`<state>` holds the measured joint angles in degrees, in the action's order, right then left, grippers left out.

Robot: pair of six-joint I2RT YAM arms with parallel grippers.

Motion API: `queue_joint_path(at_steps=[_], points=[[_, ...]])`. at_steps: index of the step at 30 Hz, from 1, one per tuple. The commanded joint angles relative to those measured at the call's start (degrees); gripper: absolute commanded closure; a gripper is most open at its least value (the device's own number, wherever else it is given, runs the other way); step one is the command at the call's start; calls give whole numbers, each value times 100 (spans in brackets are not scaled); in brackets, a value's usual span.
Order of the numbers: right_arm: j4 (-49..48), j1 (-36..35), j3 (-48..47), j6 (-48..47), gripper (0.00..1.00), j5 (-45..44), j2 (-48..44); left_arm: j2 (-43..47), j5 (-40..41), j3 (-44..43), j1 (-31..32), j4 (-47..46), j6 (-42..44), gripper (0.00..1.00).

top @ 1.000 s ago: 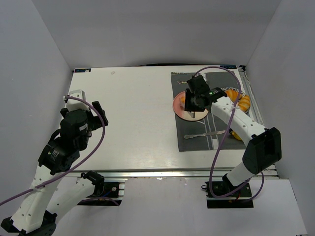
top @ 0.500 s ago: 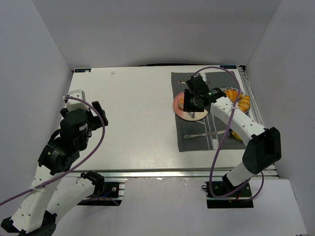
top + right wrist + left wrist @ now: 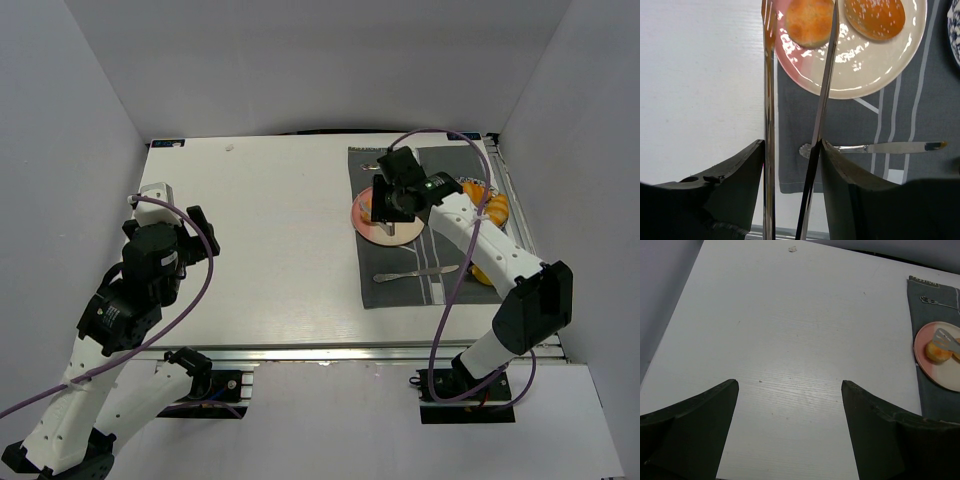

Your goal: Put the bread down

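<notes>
Right gripper (image 3: 792,150): jaws narrow, pinched on the arms of metal tongs (image 3: 822,90). The tong blades stand apart, one on either side of the bread (image 3: 809,21); cannot tell if they touch it. The bread lies on the pink plate (image 3: 865,75), toward its 9 o'clock in the right wrist view. A second orange piece (image 3: 875,17) sits just beside, at the bread's 3 o'clock. The plate rests on a grey mat (image 3: 850,125). Left gripper (image 3: 789,390): jaws wide, nothing between, over the white table (image 3: 790,315).

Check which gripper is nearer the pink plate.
Right. The right gripper is right at the pink plate, its tongs straddling the bread there. The left gripper is far off to the plate's left, above white table.
</notes>
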<state>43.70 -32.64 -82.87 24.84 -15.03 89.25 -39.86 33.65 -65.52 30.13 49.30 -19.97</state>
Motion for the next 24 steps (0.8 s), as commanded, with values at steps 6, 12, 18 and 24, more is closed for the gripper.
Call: queue_joint_path(at_steps=[6,12,18,24], points=[[42,-146,-722,-15,45,114,-40,-22,-7,13,28,-52,2,5],[-599,-453,-1011,617,44,-149,382,-84,10,4,19,-52,36,5],[-1872,-735,-1074,1066,45,-957,1075,-145,186,-14,28,-17,230,5],[-2911,-779,-1537,1102,46,-1406,2268,-198,212,136,28,-140,318,5]])
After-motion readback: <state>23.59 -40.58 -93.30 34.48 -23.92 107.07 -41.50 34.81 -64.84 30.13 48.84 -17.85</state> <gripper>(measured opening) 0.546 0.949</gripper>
